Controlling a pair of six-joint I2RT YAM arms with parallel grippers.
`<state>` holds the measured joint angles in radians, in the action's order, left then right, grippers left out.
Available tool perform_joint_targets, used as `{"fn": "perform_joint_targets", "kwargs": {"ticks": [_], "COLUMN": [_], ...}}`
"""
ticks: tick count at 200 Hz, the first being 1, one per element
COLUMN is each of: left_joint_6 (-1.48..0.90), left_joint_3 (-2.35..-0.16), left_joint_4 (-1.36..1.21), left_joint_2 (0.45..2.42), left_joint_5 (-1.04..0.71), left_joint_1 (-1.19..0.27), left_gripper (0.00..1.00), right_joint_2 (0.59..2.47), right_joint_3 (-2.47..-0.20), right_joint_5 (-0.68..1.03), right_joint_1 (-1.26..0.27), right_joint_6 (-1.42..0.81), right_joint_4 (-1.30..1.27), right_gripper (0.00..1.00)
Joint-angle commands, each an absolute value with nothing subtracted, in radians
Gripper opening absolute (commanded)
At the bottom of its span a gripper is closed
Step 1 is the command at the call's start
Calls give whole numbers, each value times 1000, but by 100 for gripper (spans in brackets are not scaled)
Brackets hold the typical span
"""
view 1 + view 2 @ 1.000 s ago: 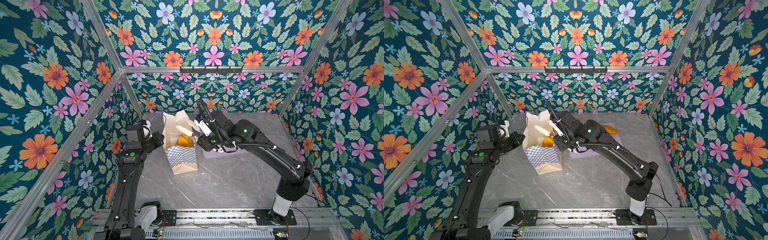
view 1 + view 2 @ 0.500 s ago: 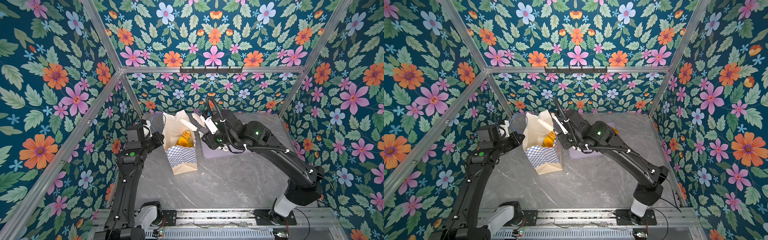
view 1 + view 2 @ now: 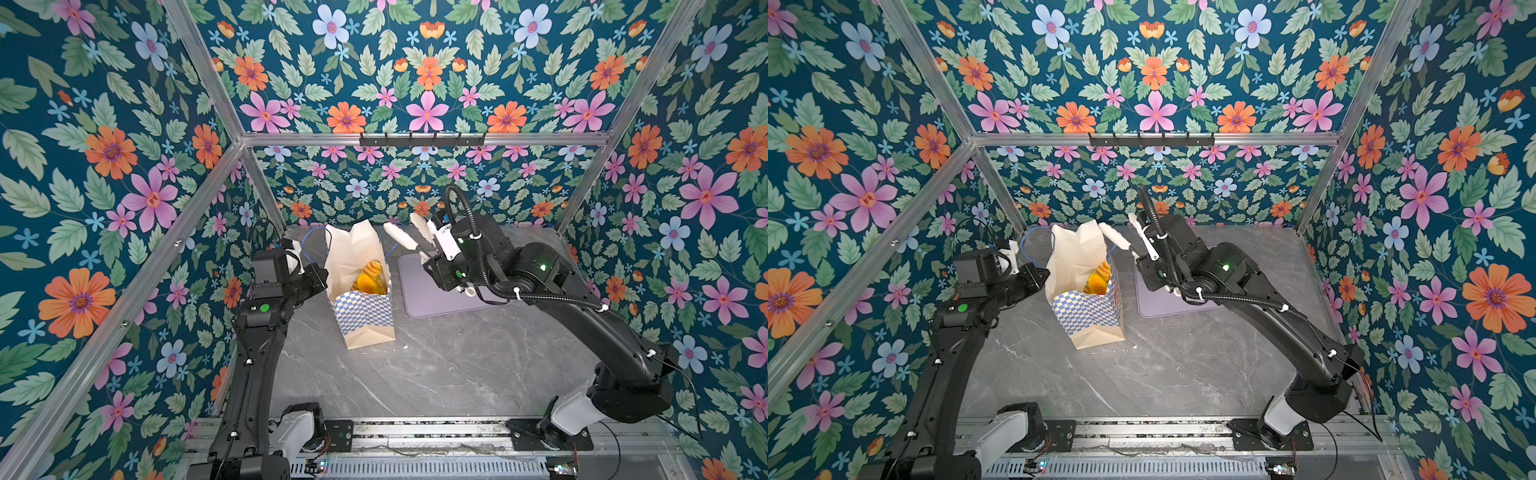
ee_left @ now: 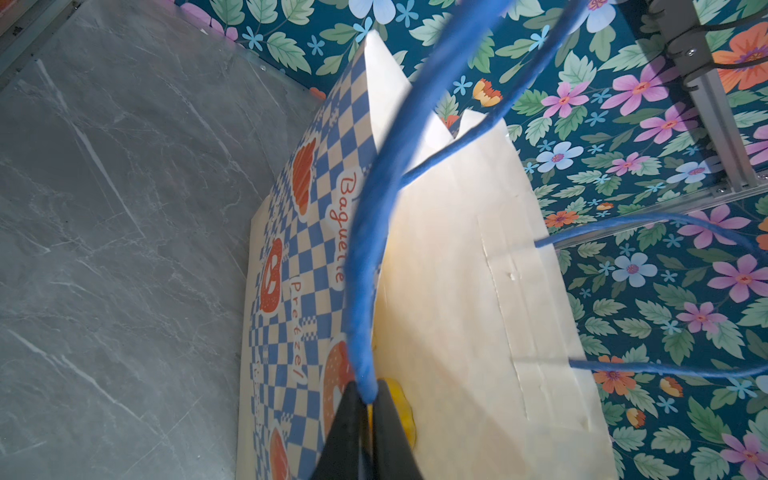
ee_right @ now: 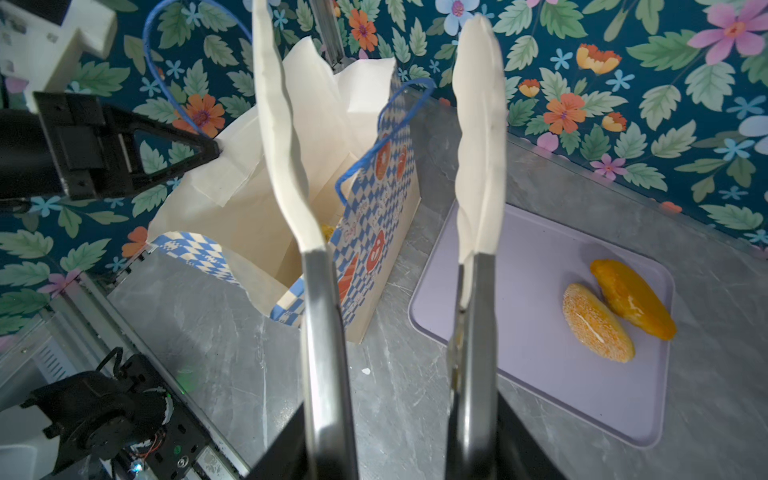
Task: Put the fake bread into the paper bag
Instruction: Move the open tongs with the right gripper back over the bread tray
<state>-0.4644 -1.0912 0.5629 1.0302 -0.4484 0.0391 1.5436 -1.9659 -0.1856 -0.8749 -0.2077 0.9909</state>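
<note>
The paper bag [image 3: 361, 316] [image 3: 1094, 316] stands upright and open on the grey table. Golden fake bread [image 3: 368, 279] [image 3: 1098, 281] lies inside it. My left gripper [image 4: 368, 395] [image 3: 321, 274] is shut on the bag's blue cord handle [image 4: 374, 208] and holds that side up. My right gripper [image 5: 401, 440] [image 3: 440, 268] is shut on metal tongs [image 5: 324, 332] with white tips; the tips [image 3: 399, 237] stand apart with nothing between them, above the gap between bag and tray. A seeded loaf [image 5: 598, 324] and a smooth long roll [image 5: 633, 299] lie on the tray.
The lilac tray [image 3: 419, 301] [image 5: 540, 270] lies flat right of the bag; in both top views the right arm [image 3: 540, 270] hides its far part. Floral walls close in at the back and sides. A metal rail [image 3: 415, 432] runs along the front.
The right gripper has drawn the tongs up and rightward, away from the bag's mouth to above the tray's edge. Bread stays in the bag. The left gripper has not moved.
</note>
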Motion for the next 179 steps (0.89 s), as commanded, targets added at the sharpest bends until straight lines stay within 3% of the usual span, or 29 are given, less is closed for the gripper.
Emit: {"fn": "perform_joint_targets", "kwargs": {"ticks": [1,48,138,179], "left_joint_6": [-459,-462,-463,-465], "left_joint_3": [-1094,-1096,-1093,-1084], "left_joint_4": [563,560,557,549], "left_joint_2": [1029,1032,1035,1036], "left_joint_5": [-448,-452,-454,-460], "left_joint_1": [40,40,40,40], "left_gripper": [11,11,11,11], "right_joint_2": [1500,1432,1350,1353], "right_joint_3": [-1916,-1796,-1511,-1418], "right_joint_5": [-159,-105,225,281], "right_joint_1": [-835,-712,-357,-259], "right_joint_6": [-246,-309,-450,-467], "right_joint_4": [932,934,845,814], "right_gripper": [51,51,51,51]}}
